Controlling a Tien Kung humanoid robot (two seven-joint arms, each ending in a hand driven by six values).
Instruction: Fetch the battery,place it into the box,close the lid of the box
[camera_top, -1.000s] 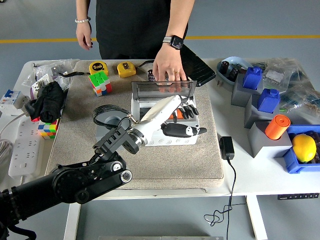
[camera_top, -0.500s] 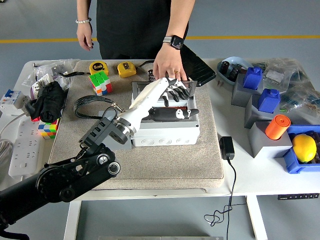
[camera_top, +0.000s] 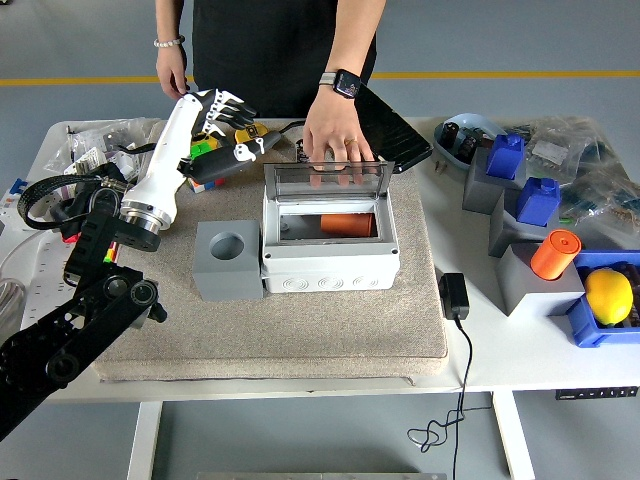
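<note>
**Left hand raised and empty, battery inside the open box**

We see the left hand (camera_top: 215, 125) lifted over the far left part of the table (camera_top: 470, 345), with its fingers (camera_top: 236, 105) loosely spread and holding nothing. It hangs above the coloured cube (camera_top: 203, 148) and close to the yellow tape measure (camera_top: 252, 133). The black arm comes in from the lower left corner.

To the right of the hand stands the white box (camera_top: 330, 255) on a grey mat (camera_top: 300, 330). Its clear lid (camera_top: 325, 180) is up, and the orange battery (camera_top: 348, 223) lies inside the box. A grey block (camera_top: 228, 260) with a round hole touches the left wall of the box.

A person stands at the far side. One hand of the person (camera_top: 338, 135) rests on the upper edge of the lid; the other hand (camera_top: 172, 75) hangs by the body. Blue and grey holders (camera_top: 520, 190) and a lemon (camera_top: 608, 296) are at the right.
</note>
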